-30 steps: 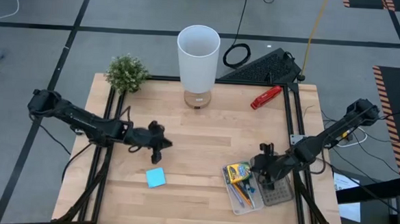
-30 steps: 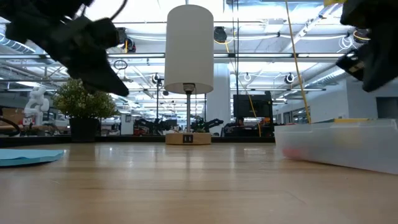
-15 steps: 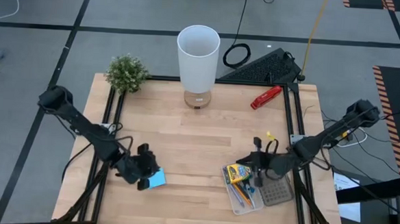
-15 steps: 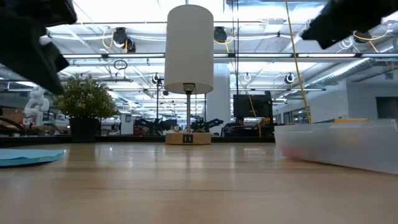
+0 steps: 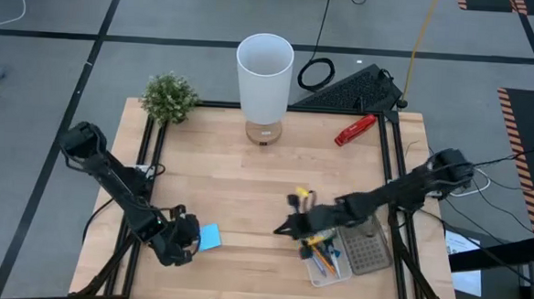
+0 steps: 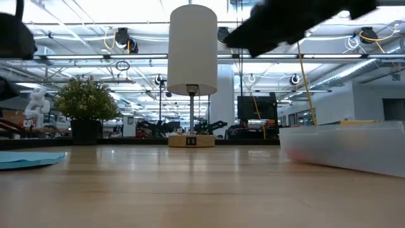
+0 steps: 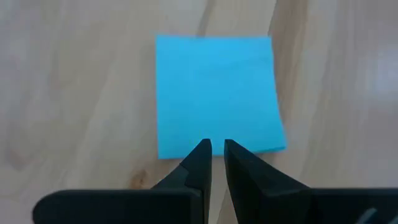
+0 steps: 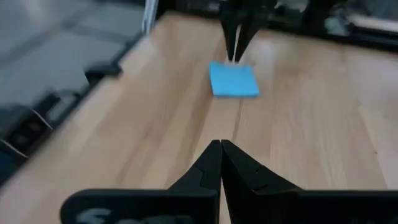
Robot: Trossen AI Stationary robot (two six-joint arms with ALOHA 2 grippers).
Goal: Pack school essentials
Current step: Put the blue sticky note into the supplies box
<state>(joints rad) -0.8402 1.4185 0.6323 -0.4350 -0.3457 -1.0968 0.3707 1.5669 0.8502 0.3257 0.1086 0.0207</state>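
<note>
A blue sticky-note pad [image 5: 210, 237] lies flat on the wooden table near its front left. My left gripper [image 5: 194, 240] is beside the pad's left edge with only a thin slit between its fingers [image 7: 217, 148]. My right gripper [image 5: 282, 230] hangs shut above the table's middle, pointing toward the pad [image 8: 234, 79]. Right of it, a clear box [image 5: 327, 263] holds pens and pencils [image 5: 325, 256] and a yellow-green crayon box [image 5: 316, 235], which my right arm partly covers. My left gripper's fingertips [image 7: 200, 152] stand at the pad's left edge [image 7: 186, 149], slanting down from the table's left. I cannot tell whether they touch the pad or hover just over it. The pad lies flat on the table.
A white lamp [image 5: 263, 76] stands at the far middle, a small plant [image 5: 169, 99] at the far left corner and a red stapler-like tool [image 5: 355, 129] at the far right. A grey perforated block [image 5: 369, 256] sits beside the clear box. A keyboard [image 5: 353, 88] lies beyond the table.
My left gripper has gone from the table's middle left toward the near edge and come down beside the blue pad's left edge. My right gripper has left the clear box and gone toward the table's left, out over the middle. The pad has stayed put.
</note>
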